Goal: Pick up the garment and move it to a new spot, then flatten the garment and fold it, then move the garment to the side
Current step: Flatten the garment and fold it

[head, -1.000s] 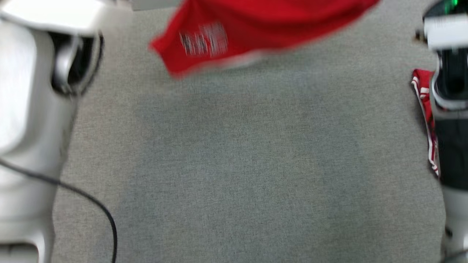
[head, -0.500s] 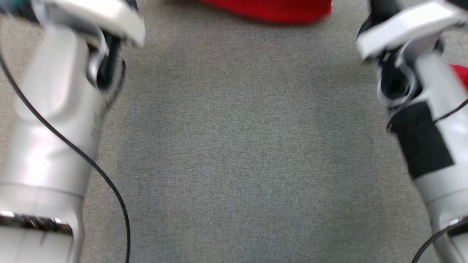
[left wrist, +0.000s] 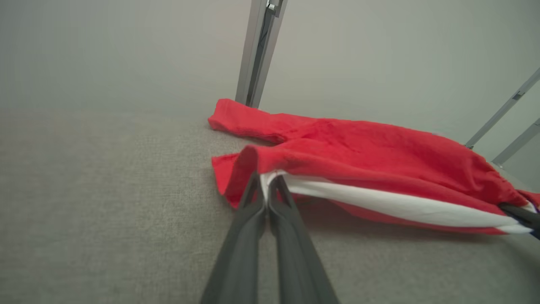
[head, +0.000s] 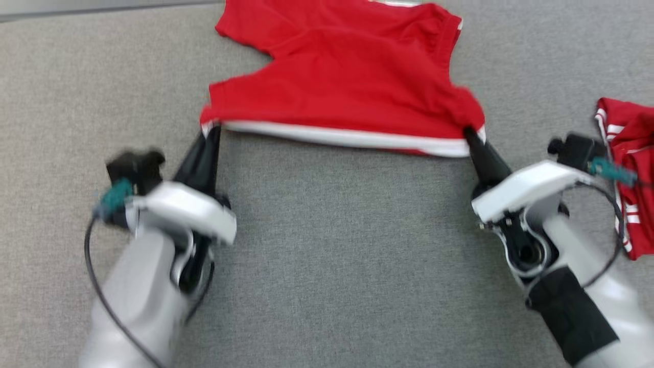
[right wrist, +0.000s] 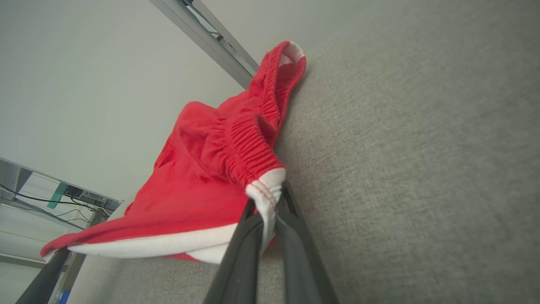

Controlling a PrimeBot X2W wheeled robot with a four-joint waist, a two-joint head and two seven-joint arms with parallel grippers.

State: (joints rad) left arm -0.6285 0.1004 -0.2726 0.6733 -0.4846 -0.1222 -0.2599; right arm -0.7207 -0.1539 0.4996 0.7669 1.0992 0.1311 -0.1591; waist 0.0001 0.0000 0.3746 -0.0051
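At the left we see the left gripper (head: 211, 132), its fingers closed tight on one corner of the white-banded edge of the red garment (head: 347, 76). The garment lies spread on the grey surface (head: 332, 255) at the far middle, and its near edge is lifted a little and pulled straight between both grippers. The right gripper (head: 470, 135) is pinched on the other corner of this edge. Further right lies a second red cloth (head: 633, 153) with white stripes.
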